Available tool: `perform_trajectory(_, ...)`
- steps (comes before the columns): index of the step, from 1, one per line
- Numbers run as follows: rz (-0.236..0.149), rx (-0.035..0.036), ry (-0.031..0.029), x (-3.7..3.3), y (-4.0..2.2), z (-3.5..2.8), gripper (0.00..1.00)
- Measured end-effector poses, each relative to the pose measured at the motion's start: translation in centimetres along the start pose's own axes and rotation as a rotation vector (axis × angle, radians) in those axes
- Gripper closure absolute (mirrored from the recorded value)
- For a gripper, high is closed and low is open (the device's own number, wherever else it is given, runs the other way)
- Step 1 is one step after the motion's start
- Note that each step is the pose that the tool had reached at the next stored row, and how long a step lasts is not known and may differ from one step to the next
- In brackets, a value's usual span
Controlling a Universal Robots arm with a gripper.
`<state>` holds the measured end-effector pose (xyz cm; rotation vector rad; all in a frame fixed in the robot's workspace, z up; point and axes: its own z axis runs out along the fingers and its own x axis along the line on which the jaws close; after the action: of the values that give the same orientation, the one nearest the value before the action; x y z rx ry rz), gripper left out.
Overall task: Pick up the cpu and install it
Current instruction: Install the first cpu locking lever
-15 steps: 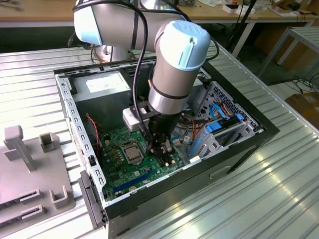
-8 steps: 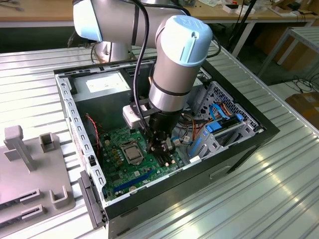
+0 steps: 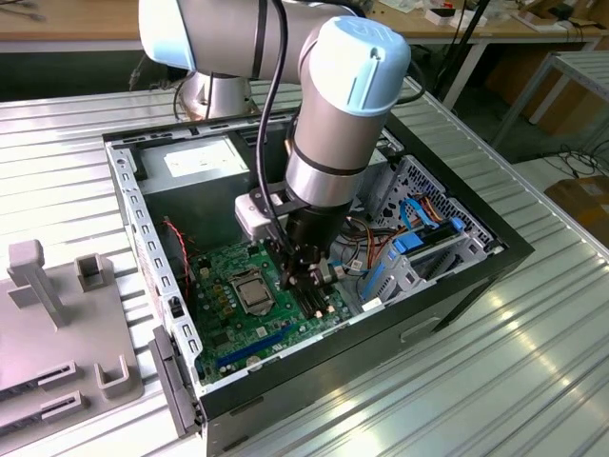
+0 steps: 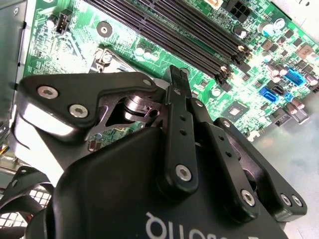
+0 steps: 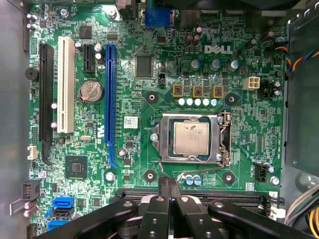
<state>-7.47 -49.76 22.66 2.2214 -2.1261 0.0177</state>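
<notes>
An open black computer case (image 3: 457,276) is seen lying on the ribbed metal counter (image 3: 533,362), with a green motherboard (image 5: 129,99) held inside it. The small square silver-grey cpu (image 5: 191,138) is seated in the metal socket frame (image 5: 224,139) on that board. The black claw (image 5: 168,186) is poised just beside the socket, its fingers (image 4: 177,94) pressed together, nothing gripped. Its lower body is cut off in both wrist views.

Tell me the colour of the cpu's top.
Silver-grey metal; the cpu shows best in the first wrist view, seated in its socket.
</notes>
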Motion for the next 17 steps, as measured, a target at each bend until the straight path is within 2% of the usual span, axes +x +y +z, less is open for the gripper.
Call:
perform_trajectory(9,0.0,0.0,0.0001,0.04,0.03,-0.75,0.89)
perform_trajectory(17,0.0,-0.0001,0.0002,0.05,0.04,-1.01,0.89)
